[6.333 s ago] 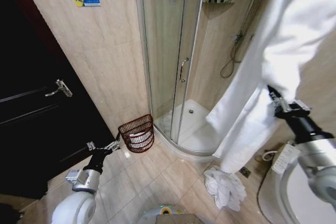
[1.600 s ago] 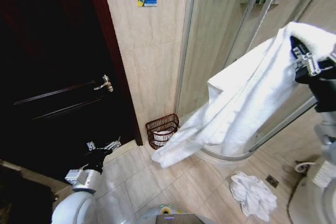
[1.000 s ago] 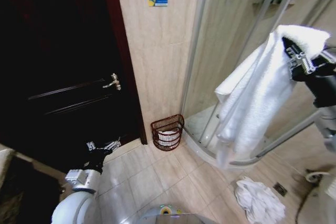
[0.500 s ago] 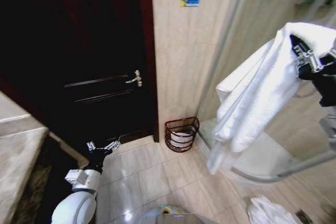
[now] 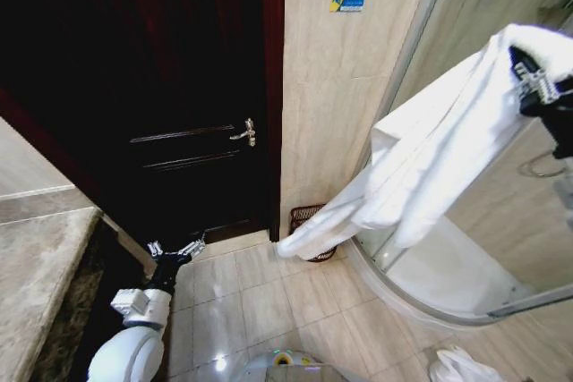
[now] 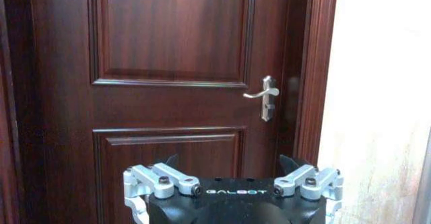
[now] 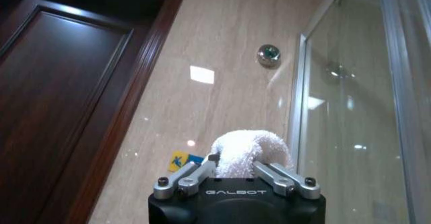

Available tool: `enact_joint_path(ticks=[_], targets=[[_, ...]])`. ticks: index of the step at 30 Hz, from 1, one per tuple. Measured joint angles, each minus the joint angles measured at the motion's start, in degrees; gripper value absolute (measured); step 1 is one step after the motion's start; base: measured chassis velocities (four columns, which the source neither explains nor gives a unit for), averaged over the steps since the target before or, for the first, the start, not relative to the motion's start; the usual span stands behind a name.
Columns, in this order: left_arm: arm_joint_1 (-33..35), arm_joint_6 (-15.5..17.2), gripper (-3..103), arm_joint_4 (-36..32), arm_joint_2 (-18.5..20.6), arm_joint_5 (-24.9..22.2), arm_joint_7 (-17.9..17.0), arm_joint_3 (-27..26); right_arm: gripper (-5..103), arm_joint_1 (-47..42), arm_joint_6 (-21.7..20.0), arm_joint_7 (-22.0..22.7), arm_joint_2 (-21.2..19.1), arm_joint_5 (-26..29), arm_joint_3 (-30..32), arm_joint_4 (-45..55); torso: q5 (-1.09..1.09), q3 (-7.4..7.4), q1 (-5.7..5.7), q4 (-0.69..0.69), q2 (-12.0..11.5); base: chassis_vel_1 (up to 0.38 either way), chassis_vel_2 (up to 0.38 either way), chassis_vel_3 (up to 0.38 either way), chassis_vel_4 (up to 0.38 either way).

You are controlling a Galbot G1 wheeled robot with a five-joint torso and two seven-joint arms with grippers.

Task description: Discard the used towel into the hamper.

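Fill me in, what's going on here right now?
The right gripper is raised high with its jaws shut on a large white towel, which hangs down and trails toward the floor. The towel's lower end drapes in front of the hamper, which stands on the tiles against the wall beside the dark door. The towel is not yet in it. The left gripper hangs low near the door, jaws open, holding nothing.

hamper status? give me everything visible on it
The hamper is a small round open-weave basket of dark reddish-brown wire or wicker, standing upright on the beige floor tiles at the foot of the beige wall between the dark wooden door and the shower enclosure. The hanging white towel hangs across its front; its contents are hidden.
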Motion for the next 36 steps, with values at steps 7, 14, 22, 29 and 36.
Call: enact_joint_path(ticks=[7,14,22,29,36], targets=[[0.0,0.0,98,0.0,0.0,0.0,0.0,0.0,10,5.4,0.3,0.0,-0.9,0.1,-7.5,-2.5,0.03,0.00,0.00,-0.01,0.0,0.000,0.000,0.000,0.000],[0.0,0.0,98,0.0,0.0,0.0,0.0,0.0,10,19.6,0.3,2.7,0.7,-2.8,-21.6,-5.5,-0.02,0.00,0.00,0.00,0.0,0.000,0.000,0.000,0.000],[0.0,0.0,98,0.0,0.0,0.0,0.0,0.0,10,32.6,0.3,3.2,1.9,-4.8,-32.1,-11.1,-0.02,0.00,0.00,0.00,0.0,0.000,0.000,0.000,0.000],[0.0,0.0,98,0.0,0.0,0.0,0.0,0.0,10,39.4,0.3,3.0,2.4,-5.6,-36.7,-14.7,0.00,0.00,0.00,-0.01,0.0,0.000,0.000,0.000,0.000],[0.0,0.0,98,0.0,0.0,0.0,0.0,0.0,10,46.0,0.7,1.2,2.9,-6.5,-43.5,-19.6,-0.01,0.00,-0.01,0.00,0.0,0.000,0.000,0.000,0.000]])
